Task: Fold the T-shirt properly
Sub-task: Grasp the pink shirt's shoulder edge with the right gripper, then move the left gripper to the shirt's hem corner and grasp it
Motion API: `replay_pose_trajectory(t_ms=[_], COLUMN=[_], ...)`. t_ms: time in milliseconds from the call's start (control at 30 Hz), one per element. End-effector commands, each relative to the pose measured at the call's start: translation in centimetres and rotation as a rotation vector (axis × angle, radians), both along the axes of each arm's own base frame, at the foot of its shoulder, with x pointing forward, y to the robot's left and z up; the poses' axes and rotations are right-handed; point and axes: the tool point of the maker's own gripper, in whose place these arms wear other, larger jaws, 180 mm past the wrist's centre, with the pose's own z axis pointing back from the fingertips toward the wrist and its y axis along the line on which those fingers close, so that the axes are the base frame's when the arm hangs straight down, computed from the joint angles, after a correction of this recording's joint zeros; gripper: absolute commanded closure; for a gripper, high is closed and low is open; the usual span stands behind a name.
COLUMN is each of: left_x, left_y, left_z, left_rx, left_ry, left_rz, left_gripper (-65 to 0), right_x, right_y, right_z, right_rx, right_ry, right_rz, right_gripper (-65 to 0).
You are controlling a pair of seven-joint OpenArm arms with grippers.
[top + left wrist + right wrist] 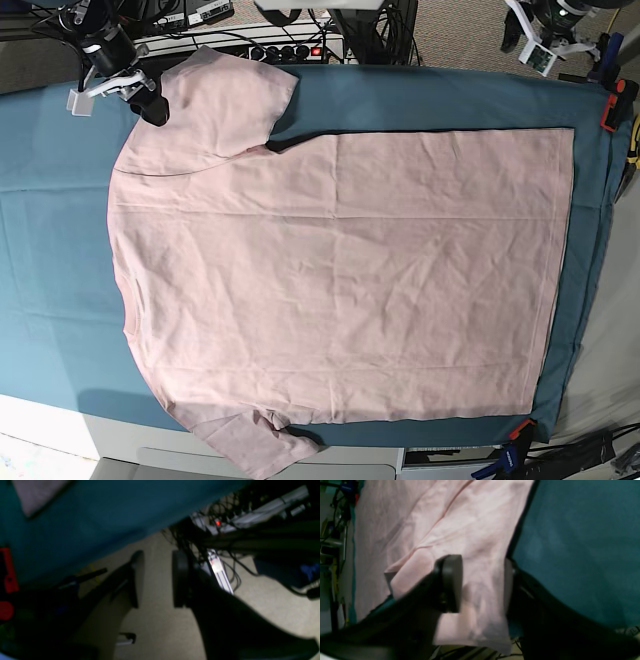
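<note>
On the left of the base view, the right gripper (152,108) has its fingers (451,582) spread apart over a sleeve of the pink T-shirt (340,290). The shirt lies flat across the teal bench (50,270). The left gripper (156,578) is spread apart too, holding nothing, out past the bench edge.

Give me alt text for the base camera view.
A pale pink T-shirt lies spread flat, plain side up, on a teal table cloth, collar toward the image's left. The right gripper sits by the upper sleeve.
</note>
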Motion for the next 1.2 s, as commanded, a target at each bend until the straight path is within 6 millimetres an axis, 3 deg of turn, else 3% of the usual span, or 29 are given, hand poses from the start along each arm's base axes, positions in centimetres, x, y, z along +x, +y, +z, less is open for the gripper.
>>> replay_pose_trajectory(t_ms=[0, 67, 100, 467, 800, 933, 1167], left_x=[0.4, 0.8, 1.1, 5.7, 8.9, 9.7, 10.6], left_y=[0.0, 0.1, 0.2, 2.5, 10.2, 12.2, 14.9], left_z=[0.5, 0.6, 0.7, 1.1, 1.6, 2.2, 0.5], left_rx=[-0.002, 0.007, 0.016, 0.038, -0.162, -0.26, -0.416], left_ry=[-0.028, -0.041, -0.05, -0.078, -0.062, -0.07, 0.001], left_rz=[-0.002, -0.002, -0.006, 0.153, 0.417, 0.46, 0.566], left_gripper=[-19.8, -19.9, -19.9, -21.1, -21.1, -21.1, -18.9], right_x=[-0.9, -0.9, -1.0, -1.5, -1.5, -1.6, -1.5], right_y=[0.0, 0.1, 0.0, -0.3, -0.3, -0.6, -0.8], right_z=[-0.5, -0.5, -0.6, -1.2, -1.2, -1.3, -1.2], right_rx=[-0.011, -0.012, -0.017, -0.052, -0.055, -0.072, -0.077], right_ry=[0.048, 0.049, 0.056, 0.09, 0.092, 0.104, 0.103], right_rz=[0.022, 0.023, 0.025, 0.034, 0.035, 0.042, 0.044], right_gripper=[-16.6, -2.3, 0.0, 0.0, 0.0, 0.0, 0.0])
